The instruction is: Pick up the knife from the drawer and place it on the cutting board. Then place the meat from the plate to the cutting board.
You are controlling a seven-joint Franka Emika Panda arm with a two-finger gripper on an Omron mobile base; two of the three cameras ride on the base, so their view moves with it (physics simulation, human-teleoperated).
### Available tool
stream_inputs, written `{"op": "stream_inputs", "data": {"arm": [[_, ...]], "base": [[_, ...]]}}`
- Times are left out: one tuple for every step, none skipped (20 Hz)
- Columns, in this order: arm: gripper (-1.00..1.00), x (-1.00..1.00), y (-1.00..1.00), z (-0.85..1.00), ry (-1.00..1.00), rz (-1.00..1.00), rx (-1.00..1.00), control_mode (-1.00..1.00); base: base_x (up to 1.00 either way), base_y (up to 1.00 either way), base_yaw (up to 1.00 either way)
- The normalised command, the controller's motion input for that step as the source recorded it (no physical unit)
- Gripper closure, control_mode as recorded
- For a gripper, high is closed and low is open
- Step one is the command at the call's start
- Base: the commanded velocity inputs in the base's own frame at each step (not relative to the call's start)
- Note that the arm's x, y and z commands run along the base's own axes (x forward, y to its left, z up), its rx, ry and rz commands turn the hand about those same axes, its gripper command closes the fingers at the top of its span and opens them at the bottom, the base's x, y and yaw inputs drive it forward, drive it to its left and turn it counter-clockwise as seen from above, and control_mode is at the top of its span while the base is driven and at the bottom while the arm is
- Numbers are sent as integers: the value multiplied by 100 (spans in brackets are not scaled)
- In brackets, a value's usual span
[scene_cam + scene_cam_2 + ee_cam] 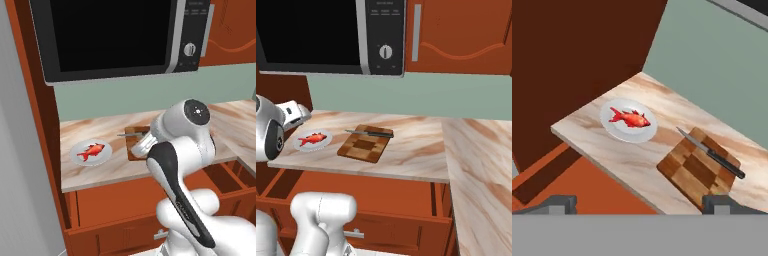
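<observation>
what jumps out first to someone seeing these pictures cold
The bright red-orange meat, shaped like a fish, lies on the white plate near the counter's left end. Right of it sits the checkered cutting board, with the knife lying along its far edge, blade tip poking off toward the plate. A big black microwave hangs above, and the open end effector hovers in front of the counter.

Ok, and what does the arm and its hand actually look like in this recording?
The arm is glossy white with rounded, bulbous links, a black band running along one link and a dark grey round cap at a joint. No cables or markings are readable. The hand shows two small dark grey, blocky fingertips.
</observation>
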Motion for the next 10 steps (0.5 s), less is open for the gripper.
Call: {"op": "stream_inputs", "data": {"arm": [[-100,0,4,-2,10,39,0,-100],[-100,0,3,-1,9,41,0,-100],[-100,0,7,0,10,44,0,-100],[-100,0,8,0,9,45,0,-100],[-100,0,15,-2,5,43,-4,-100],[-100,0,19,-1,2,39,-5,-100],[-100,0,20,0,2,35,-4,-100],[-100,0,27,0,0,28,-9,-100],[-100,0,35,0,0,20,-13,-100],[-100,0,39,0,1,13,-10,-100]], "base": [[0,0,0],[0,0,0],[0,0,0],[0,0,0],[0,0,0],[0,0,0],[0,0,0],[0,0,0],[0,0,0],[0,0,0]]}}
